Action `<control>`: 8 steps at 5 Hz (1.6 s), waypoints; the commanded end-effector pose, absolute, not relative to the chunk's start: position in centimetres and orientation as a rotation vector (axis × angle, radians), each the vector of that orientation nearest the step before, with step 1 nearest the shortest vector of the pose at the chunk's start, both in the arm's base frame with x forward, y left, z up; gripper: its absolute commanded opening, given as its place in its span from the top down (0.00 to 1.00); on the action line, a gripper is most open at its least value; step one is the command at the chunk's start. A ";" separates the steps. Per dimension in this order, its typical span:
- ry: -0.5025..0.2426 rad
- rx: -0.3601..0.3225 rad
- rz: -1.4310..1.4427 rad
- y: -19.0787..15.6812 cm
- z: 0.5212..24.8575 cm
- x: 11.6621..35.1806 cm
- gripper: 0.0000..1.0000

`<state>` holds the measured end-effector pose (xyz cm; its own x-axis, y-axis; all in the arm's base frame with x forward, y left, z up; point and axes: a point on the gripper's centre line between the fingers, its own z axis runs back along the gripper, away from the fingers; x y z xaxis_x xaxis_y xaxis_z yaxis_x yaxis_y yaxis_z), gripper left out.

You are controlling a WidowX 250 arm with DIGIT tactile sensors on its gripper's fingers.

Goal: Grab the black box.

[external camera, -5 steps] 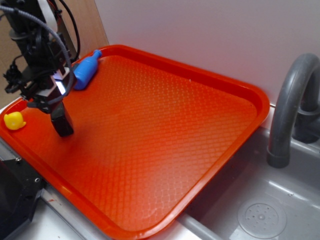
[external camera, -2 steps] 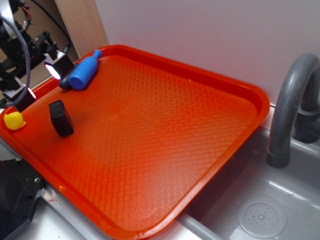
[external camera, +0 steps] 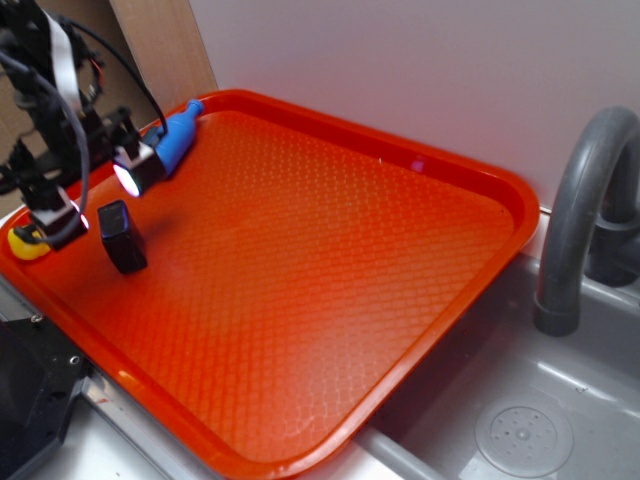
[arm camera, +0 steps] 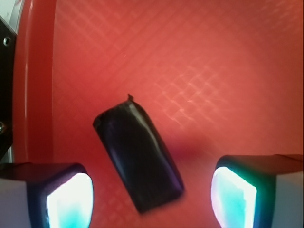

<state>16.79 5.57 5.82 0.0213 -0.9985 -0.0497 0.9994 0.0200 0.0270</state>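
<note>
Black box (external camera: 122, 236) lies flat on the orange tray (external camera: 330, 260), near the tray's left rim, at about 9 o'clock from the tray's middle in the exterior view. In the wrist view the black box (arm camera: 137, 156) sits diagonally, its long axis running from about 11 o'clock to 5 o'clock, on the tray's (arm camera: 190, 71) cross-hatched surface, with a small nub at its upper end. Nothing touches it.

The gripper (external camera: 100, 195) hangs over the box with its jaws spread wide, empty. One lit finger pad (external camera: 128, 178) is at about 12 o'clock from the box, the other (external camera: 62, 212) at about 9 o'clock. In the wrist view the gripper (arm camera: 152, 197) shows both glowing pads at the bottom corners, one (arm camera: 69, 199) at 8 o'clock of the box and one (arm camera: 235, 197) at 4 o'clock, the box's lower end lying between them and apart from both.

A blue toy bottle (external camera: 176, 139) lies at about 1 o'clock from the box, by the tray's far left rim, partly hidden by the gripper. A yellow toy duck (external camera: 24, 244) sits at 9 o'clock from the box on the tray's edge, just behind the gripper's finger. Well apart, at 3 o'clock past the tray, a grey faucet (external camera: 580, 220) arches over a grey sink (external camera: 520, 430).
</note>
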 end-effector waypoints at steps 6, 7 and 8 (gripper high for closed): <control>-0.010 0.170 -0.933 0.8 16.2 20.5 1.00; 0.036 0.127 -0.686 -0.9 20.3 21.0 1.00; 0.007 0.100 -0.436 0.2 22.2 20.2 1.00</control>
<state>20.06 -1.20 20.54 0.8942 -0.4378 -0.0937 0.4444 0.8934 0.0668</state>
